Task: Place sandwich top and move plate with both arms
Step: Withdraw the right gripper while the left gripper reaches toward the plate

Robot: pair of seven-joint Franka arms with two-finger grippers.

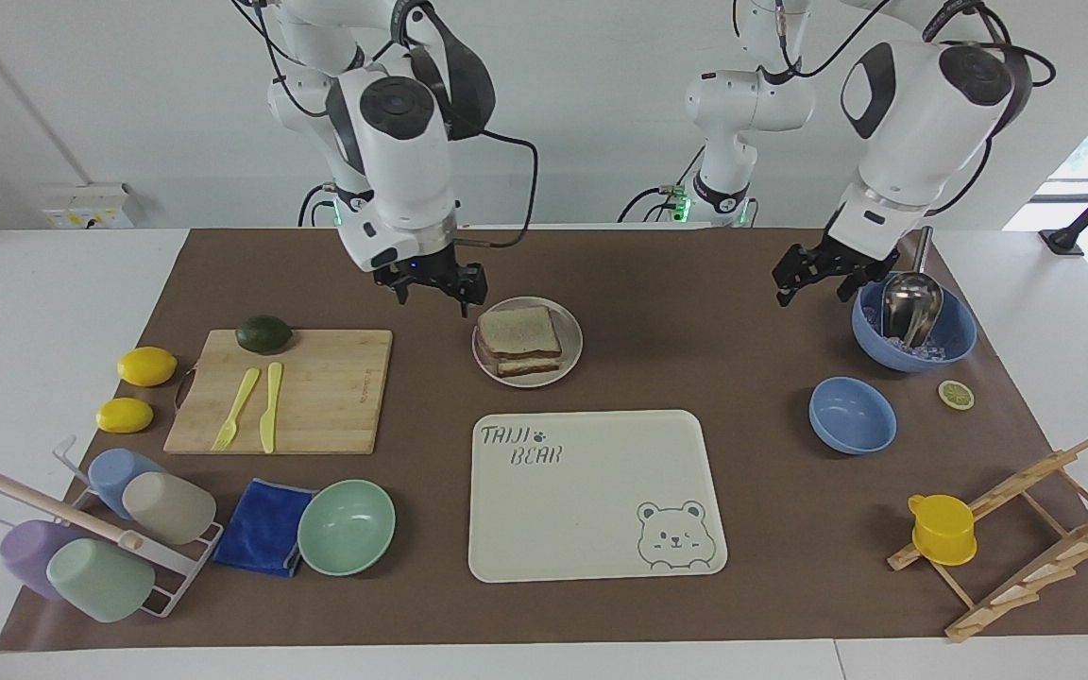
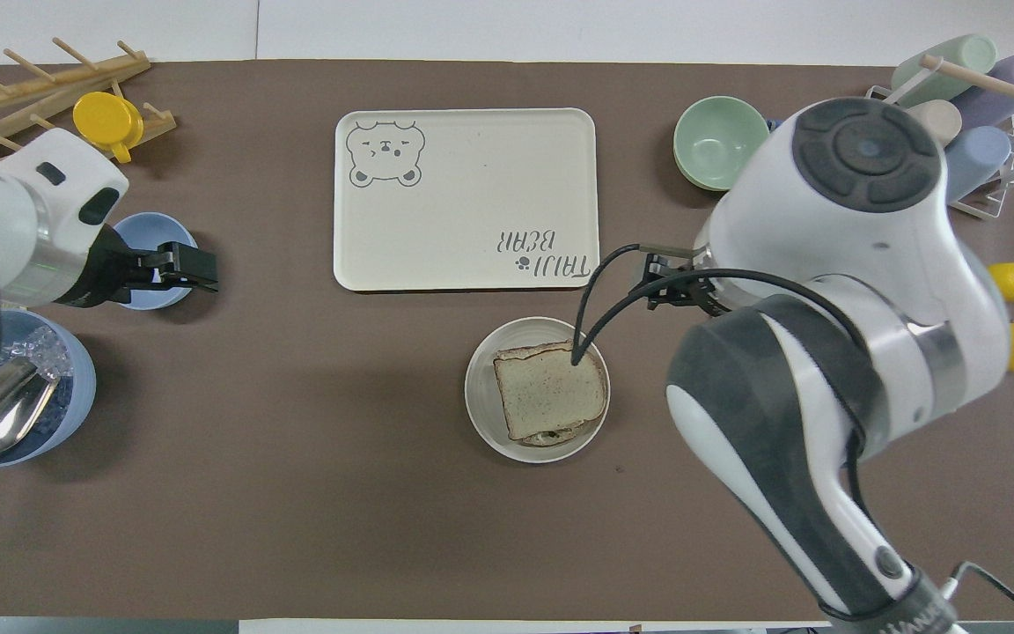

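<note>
The sandwich top [image 1: 518, 331] is a pale brown bread slice that lies flat on the lower slice, on the small round cream plate [image 1: 574, 342]. In the overhead view the slice [image 2: 549, 396] and the plate [image 2: 481, 414] show in full. My right gripper [image 1: 433, 286] is open and empty, raised over the mat between the plate and the cutting board, apart from the bread. In the overhead view its arm hides most of the right gripper [image 2: 667, 283]. My left gripper [image 1: 804, 276] is open and empty, raised near the small blue bowl; it also shows in the overhead view [image 2: 194, 271].
The cream bear tray [image 1: 591, 491] lies farther from the robots than the plate. A cutting board [image 1: 327, 397] with an avocado, fork and knife is toward the right arm's end. A big blue bowl [image 1: 960, 345] with ice and a scoop and a small blue bowl [image 1: 851, 416] are toward the left arm's end.
</note>
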